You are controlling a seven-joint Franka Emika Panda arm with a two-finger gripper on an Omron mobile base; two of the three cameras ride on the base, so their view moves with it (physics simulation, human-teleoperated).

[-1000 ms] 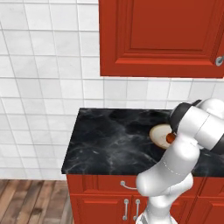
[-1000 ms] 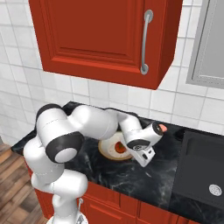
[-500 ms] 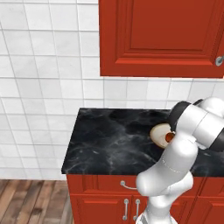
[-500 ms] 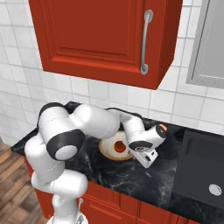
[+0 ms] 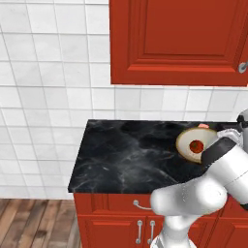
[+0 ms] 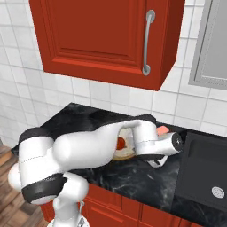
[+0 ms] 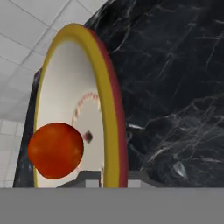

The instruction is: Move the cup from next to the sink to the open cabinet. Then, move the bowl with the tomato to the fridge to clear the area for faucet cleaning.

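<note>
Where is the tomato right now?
The tomato sits inside the bowl held above the black counter, left of the sink, with the gripper at the bowl's rim.

Kitchen, red wall cabinet [image 6: 106,40] w/ silver handle, black marble counter [image 5: 131,155], white tile backsplash [image 5: 53,87], black sink [image 6: 206,170]

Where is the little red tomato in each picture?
Left base view: the tomato sits in the bowl at the right edge of the counter, beside the arm.
Right base view: it peeks out at the middle, between the arm's white links.
Hand view: it is large at the lower left, inside the bowl.
Shared landmark: the bowl's yellow-brown rim above the black marble counter.
</note>
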